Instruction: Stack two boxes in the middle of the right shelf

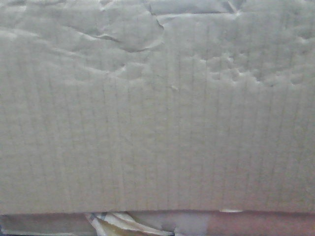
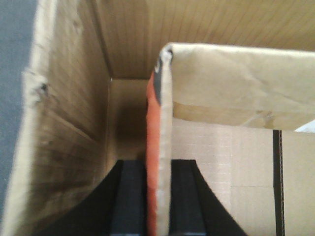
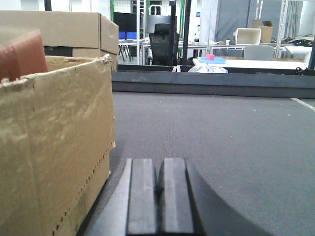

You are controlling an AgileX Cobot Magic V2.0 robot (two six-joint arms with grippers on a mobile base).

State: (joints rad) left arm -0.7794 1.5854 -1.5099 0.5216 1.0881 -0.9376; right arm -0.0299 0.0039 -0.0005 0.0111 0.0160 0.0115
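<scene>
The left gripper [image 2: 158, 196] is clamped on an upright wall of the box [image 2: 221, 83], 1 finger on each side; the right gripper [image 3: 158, 196] has its fingers pressed together on nothing, low beside the outer box that holds that one, with another box [image 3: 59, 27] behind. Cardboard fills the front view; the shelf is not in sight. A 1-sided pinch on dented board will likely let the box tilt; better to brace the far wall with the right arm, then lift slowly and level.
</scene>
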